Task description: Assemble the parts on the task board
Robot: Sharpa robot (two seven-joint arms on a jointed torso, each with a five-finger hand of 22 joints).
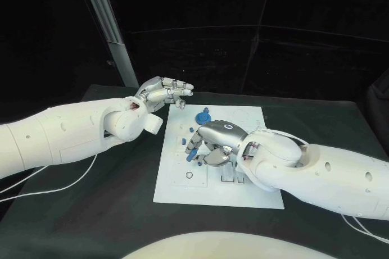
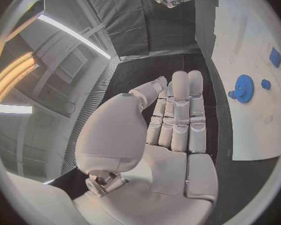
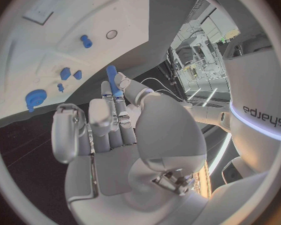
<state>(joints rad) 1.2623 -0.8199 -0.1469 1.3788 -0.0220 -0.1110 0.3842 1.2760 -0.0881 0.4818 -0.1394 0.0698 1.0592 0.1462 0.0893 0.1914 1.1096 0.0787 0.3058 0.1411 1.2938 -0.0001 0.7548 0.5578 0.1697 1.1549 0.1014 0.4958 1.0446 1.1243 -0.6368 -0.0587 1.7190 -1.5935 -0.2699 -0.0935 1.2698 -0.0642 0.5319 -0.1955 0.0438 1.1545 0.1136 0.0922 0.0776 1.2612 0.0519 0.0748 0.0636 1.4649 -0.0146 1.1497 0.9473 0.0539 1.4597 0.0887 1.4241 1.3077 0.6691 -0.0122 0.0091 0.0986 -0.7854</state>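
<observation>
In the head view the left hand (image 1: 164, 92) sits in the upper left of the frame, raised above the black counter (image 1: 97, 214) just off the upper left corner of the task board (image 1: 218, 197). Its fingers (image 1: 180, 88) are loosely curled with gaps between them and hold nothing; the left wrist view shows that hand's fingers (image 2: 178, 110) stretched out side by side and bare, released.

The white task board lies in the middle of the frame, its long side running away from the robot. Near its upper edge, just left of centre, a blue gear (image 1: 204, 117) lies on the board, with smaller blue parts (image 1: 202, 110) close beside it. In the left wrist view the same gear (image 2: 243, 88) shows at the right of the circle, on the white plate.

Right of centre, the right hand (image 1: 212, 144) is lowered over the middle of the board, palm down. A slim blue peg (image 1: 192, 152) sticks out from its fingers at their left side, pointing toward the lower left. In the right wrist view this peg (image 3: 112, 77) is pinched between the thumb and a finger (image 3: 107, 105), the other fingers bent side by side; the gear (image 3: 34, 97) and small blue parts (image 3: 85, 40) lie on the board beyond.
</observation>
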